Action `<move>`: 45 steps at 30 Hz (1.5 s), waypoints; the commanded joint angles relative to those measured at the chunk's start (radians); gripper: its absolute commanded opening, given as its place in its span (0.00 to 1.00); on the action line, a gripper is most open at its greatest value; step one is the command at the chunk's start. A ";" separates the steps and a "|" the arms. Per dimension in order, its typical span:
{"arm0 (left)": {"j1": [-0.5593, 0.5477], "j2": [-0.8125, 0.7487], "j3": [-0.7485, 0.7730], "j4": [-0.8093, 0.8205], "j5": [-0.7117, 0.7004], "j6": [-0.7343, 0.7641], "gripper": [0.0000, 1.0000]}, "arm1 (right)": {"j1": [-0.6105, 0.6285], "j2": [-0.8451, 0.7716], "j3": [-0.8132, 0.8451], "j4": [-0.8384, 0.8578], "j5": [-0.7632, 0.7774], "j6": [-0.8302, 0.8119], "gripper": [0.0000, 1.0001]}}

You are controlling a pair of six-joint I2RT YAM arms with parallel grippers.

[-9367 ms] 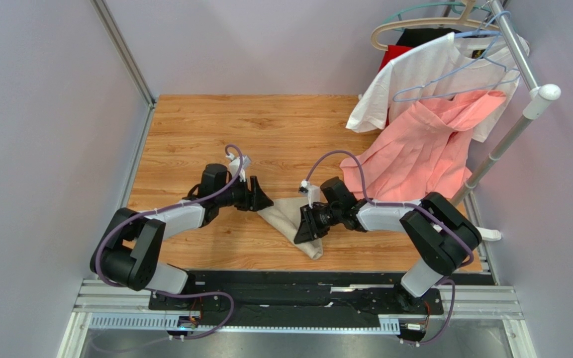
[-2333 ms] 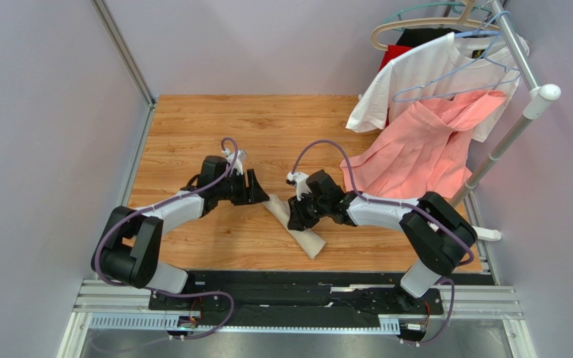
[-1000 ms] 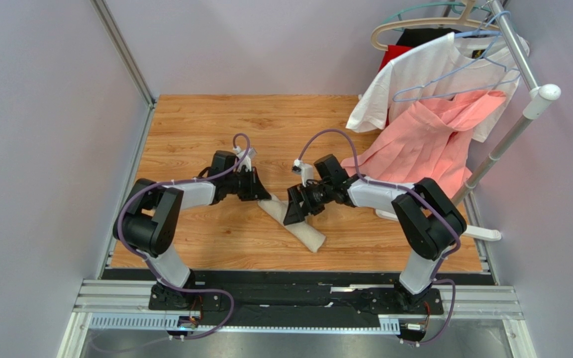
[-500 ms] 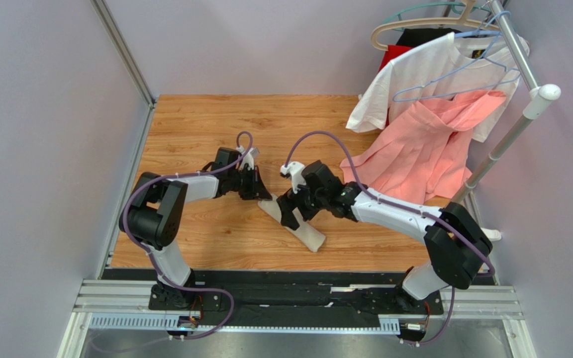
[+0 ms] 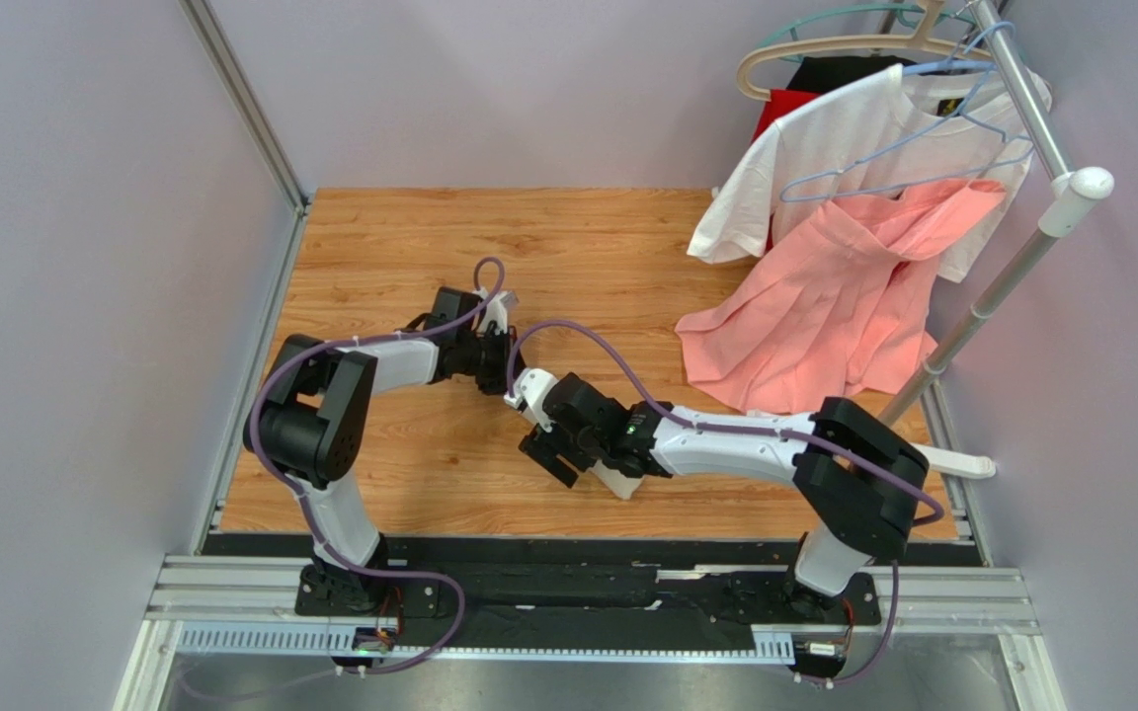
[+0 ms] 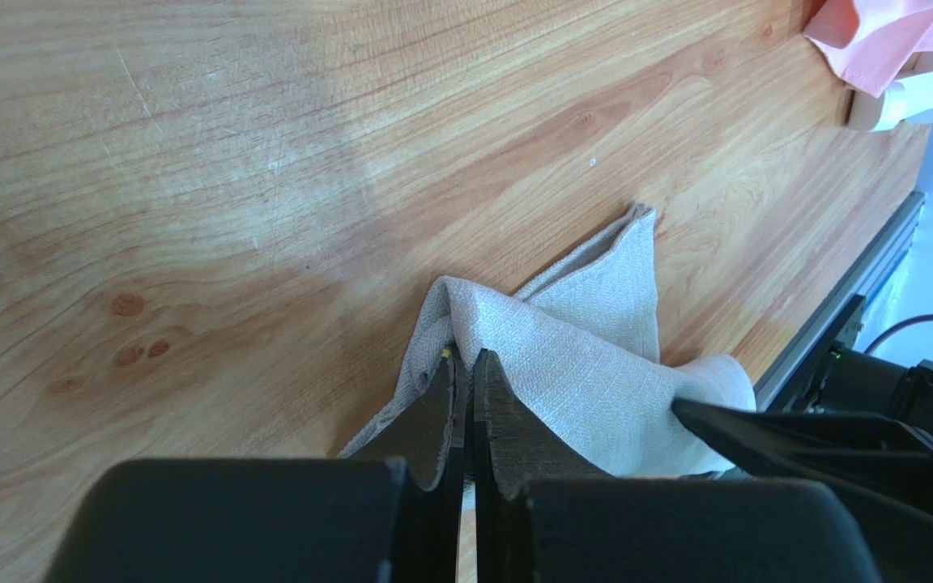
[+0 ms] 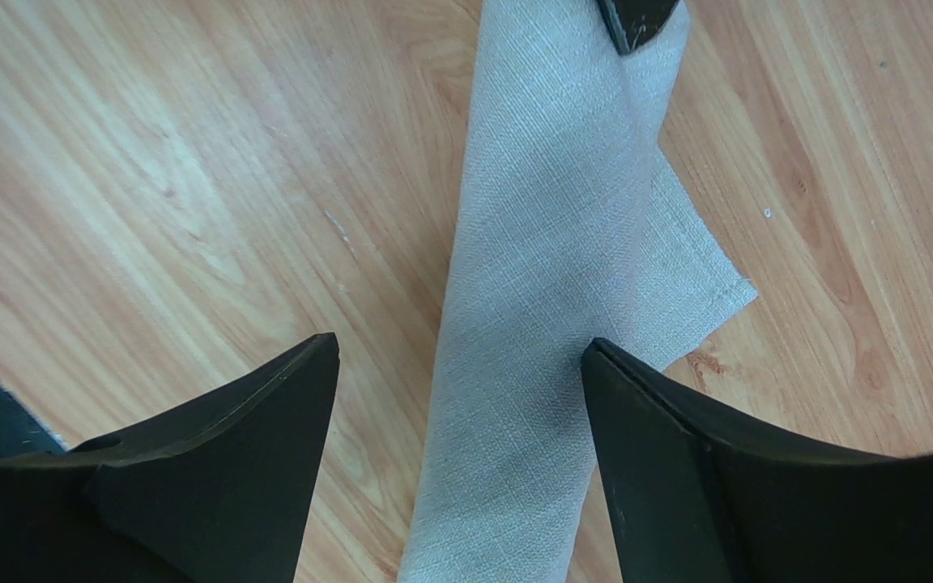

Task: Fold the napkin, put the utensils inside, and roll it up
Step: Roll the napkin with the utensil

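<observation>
Beige napkin (image 7: 557, 243) sits as a strip, left gripper (image 6: 471, 391) clamped on its end as an anchor, right gripper (image 7: 459, 346) straddling it wide open, empty, probably to roll.

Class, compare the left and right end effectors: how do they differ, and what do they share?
The left end effector is shut, pinching a fold of the napkin; the right end effector is open, gripping nothing. The left sits at the napkin's end; the right, farther along, has a finger on either side of it. Both are black, at the same napkin.
</observation>
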 commanded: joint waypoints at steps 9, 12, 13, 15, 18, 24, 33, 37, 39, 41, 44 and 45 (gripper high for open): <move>-0.002 -0.001 0.023 -0.007 0.013 0.020 0.00 | 0.005 0.106 0.024 0.056 0.111 -0.029 0.62; -0.002 -0.021 0.018 0.011 0.022 0.017 0.06 | 0.000 0.128 0.025 0.047 0.106 -0.025 0.52; -0.002 -0.026 0.018 0.014 0.026 0.014 0.13 | 0.000 0.132 0.024 0.045 0.102 -0.022 0.49; 0.000 -0.049 0.017 0.019 0.023 0.000 0.29 | -0.012 0.138 0.022 0.041 0.088 -0.006 0.41; 0.000 -0.118 0.000 0.023 -0.021 -0.024 0.48 | -0.032 0.128 0.016 0.033 0.035 0.012 0.34; 0.029 -0.276 -0.014 -0.050 -0.125 -0.037 0.66 | -0.110 0.065 0.005 0.021 -0.220 0.089 0.28; 0.044 -0.328 -0.121 0.031 -0.101 -0.037 0.67 | -0.268 0.106 0.013 0.050 -0.579 0.153 0.26; 0.044 -0.330 -0.174 0.121 -0.081 -0.031 0.67 | -0.334 0.132 0.016 0.086 -0.729 0.187 0.25; 0.044 -0.322 -0.191 0.167 -0.064 -0.031 0.67 | -0.363 0.154 0.027 0.088 -0.772 0.192 0.24; 0.044 -0.305 -0.191 0.196 -0.046 -0.031 0.67 | -0.391 0.168 0.031 0.088 -0.828 0.192 0.24; 0.044 -0.281 -0.184 0.209 -0.049 -0.029 0.67 | -0.423 0.200 0.041 0.090 -0.894 0.192 0.24; 0.044 -0.276 -0.186 0.213 -0.055 -0.029 0.67 | -0.431 0.206 0.042 0.090 -0.906 0.193 0.24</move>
